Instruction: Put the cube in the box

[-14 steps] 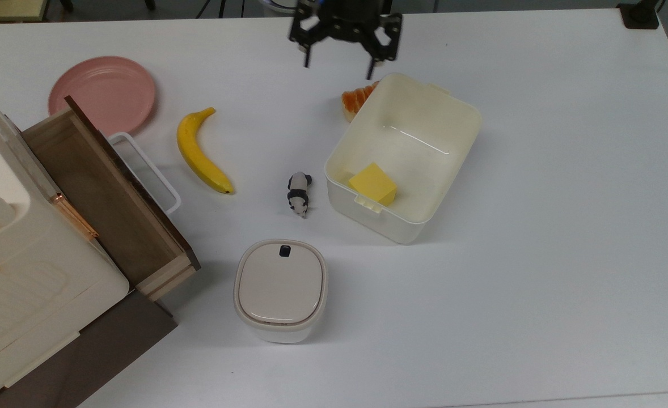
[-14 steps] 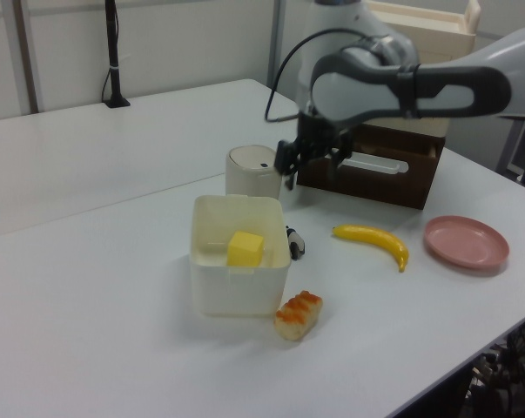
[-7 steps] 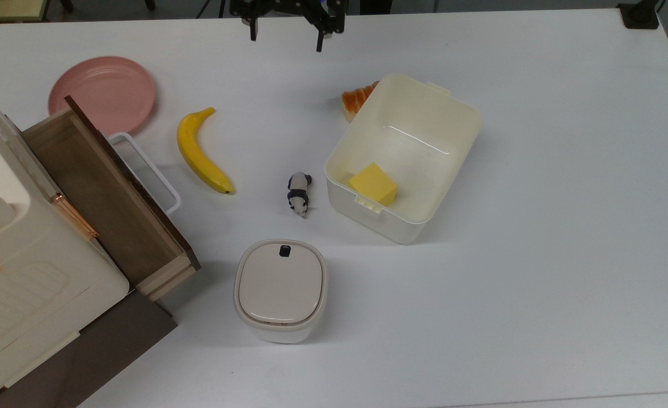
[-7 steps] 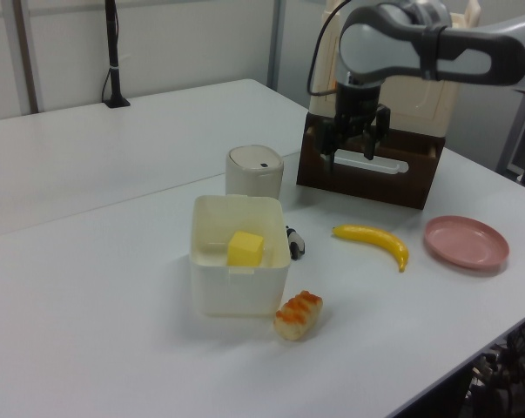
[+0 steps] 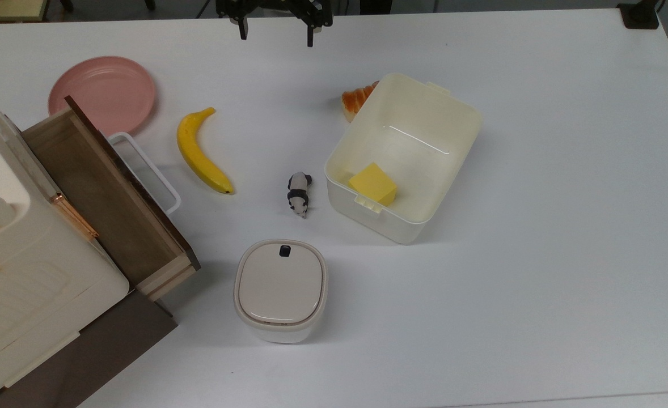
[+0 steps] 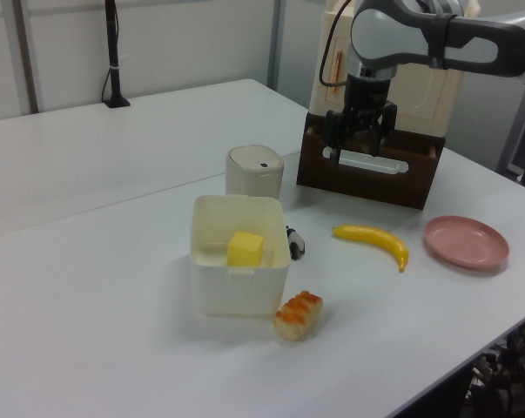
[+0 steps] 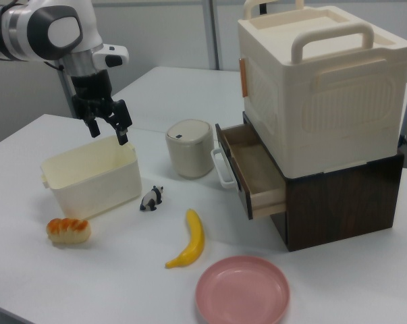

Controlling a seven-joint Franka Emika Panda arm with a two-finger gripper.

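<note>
The yellow cube [image 5: 372, 183] lies inside the cream-white box [image 5: 403, 229], in the corner nearest the panda figure. In the left view the cube [image 6: 245, 248] rests toward the box's [image 6: 240, 294] far wall. My gripper [image 5: 276, 36] hangs open and empty in the air at the top view's upper edge, well away from the box. In the left view the gripper [image 6: 360, 150] is high in front of the wooden drawer. In the right view the gripper [image 7: 109, 133] hovers above the box's [image 7: 92, 181] far rim.
A banana [image 5: 201, 153], a panda figure [image 5: 298, 194] and a bread roll [image 5: 356, 99] lie around the box. A pink plate [image 5: 102, 93], an open wooden drawer [image 5: 107, 192] and a lidded round container [image 5: 280, 289] take up the top view's left and lower middle.
My gripper has drawn back from above the box's far edge toward the top view's upper left, staying open. The cube lies unmoved in the box.
</note>
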